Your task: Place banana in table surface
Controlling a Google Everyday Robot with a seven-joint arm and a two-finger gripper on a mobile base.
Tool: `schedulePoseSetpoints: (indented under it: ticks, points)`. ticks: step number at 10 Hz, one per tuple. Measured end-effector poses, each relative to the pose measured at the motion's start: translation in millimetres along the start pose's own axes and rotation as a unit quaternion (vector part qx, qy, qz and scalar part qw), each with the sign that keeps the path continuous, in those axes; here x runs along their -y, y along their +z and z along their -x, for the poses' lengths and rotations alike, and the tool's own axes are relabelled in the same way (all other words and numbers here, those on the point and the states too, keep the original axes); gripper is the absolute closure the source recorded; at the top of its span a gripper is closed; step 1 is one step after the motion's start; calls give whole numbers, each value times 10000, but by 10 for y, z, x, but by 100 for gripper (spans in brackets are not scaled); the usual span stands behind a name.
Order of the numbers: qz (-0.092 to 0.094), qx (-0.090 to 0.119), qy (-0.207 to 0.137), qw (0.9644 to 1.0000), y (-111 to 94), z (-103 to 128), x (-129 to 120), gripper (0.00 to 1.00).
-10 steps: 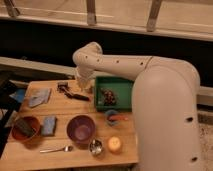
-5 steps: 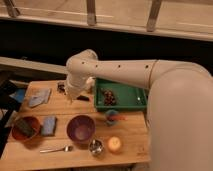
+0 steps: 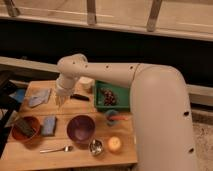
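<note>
My gripper (image 3: 61,99) hangs from the white arm over the back left part of the wooden table surface (image 3: 75,157), just right of a blue-grey cloth (image 3: 39,97) and close above the planks. I do not see the banana; it is hidden or out of view, and I cannot tell whether it is in the gripper. A pale cup-like thing (image 3: 86,83) stands behind the arm.
A green tray (image 3: 119,105) with a dark cluster sits at the back right. A black object (image 3: 80,97) lies beside the gripper. In front are a purple bowl (image 3: 81,128), a brown bowl (image 3: 25,129), a blue sponge (image 3: 48,125), a spoon (image 3: 55,149), a metal cup (image 3: 96,146), a yellow-orange ball (image 3: 115,144) and a teal cup with a carrot (image 3: 113,118).
The arm has swung left, away from the green tray, and the gripper has moved sideways over the table near the cloth.
</note>
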Motion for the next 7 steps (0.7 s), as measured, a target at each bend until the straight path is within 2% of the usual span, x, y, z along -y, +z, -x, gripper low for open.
schedulePoseSetpoints:
  ticks: [1,3,4,5,7]
  points:
    - [-2,-4,-2,10000,5,-1,-1,64]
    - [-32,-35,-25,10000,16,3,-17,53]
    - [-86,-138,-17,9999,66,3,-5,42]
    - [-97,-250,2,9996,163,-23,3,35]
    - [-97,-490,154,9986,490,-104,118,32]
